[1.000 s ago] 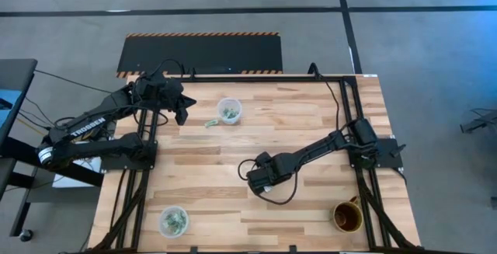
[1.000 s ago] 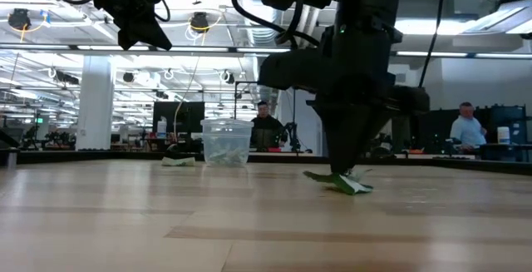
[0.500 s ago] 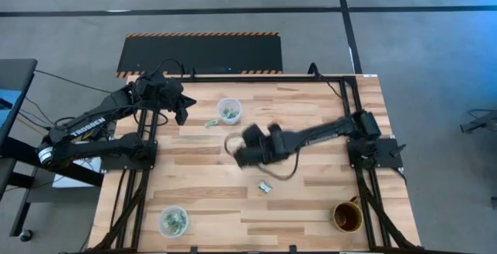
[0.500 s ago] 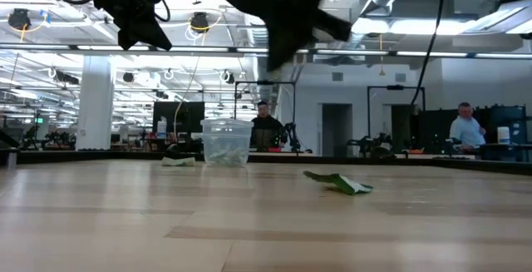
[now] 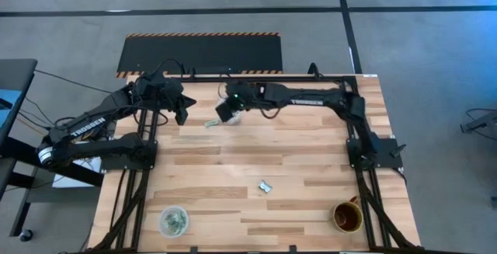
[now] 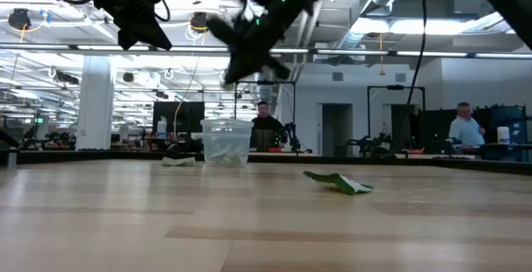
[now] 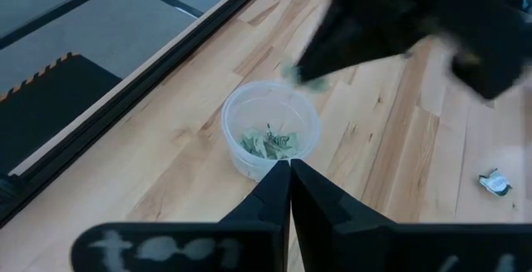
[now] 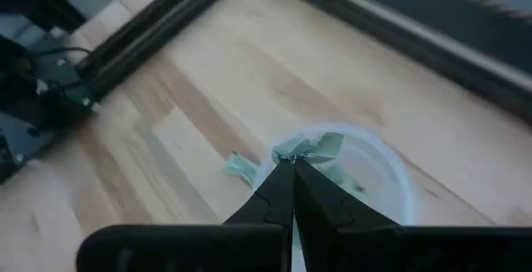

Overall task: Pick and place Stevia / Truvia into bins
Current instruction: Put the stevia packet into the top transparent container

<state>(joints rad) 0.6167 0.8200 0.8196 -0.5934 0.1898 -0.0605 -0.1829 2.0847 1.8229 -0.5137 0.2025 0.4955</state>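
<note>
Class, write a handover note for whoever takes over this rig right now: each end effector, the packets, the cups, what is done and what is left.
Right end effector: shut on a green packet, above the far cup.
Left end effector: shut, empty, waiting near that cup.
Far cup and near cup both hold packets.
Left: drop the held packet; one loose packet beside the far cup, another mid-table.

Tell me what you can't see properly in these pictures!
- The far cup: in the high view the right claw covers most of it.
- The packets in the near cup: too small to count in the high view.
- The packet in the right claw: blurred in the left wrist view; the right wrist view shows only a crumpled green bit.
- The brown mug: what's inside is too dark and small.
</note>
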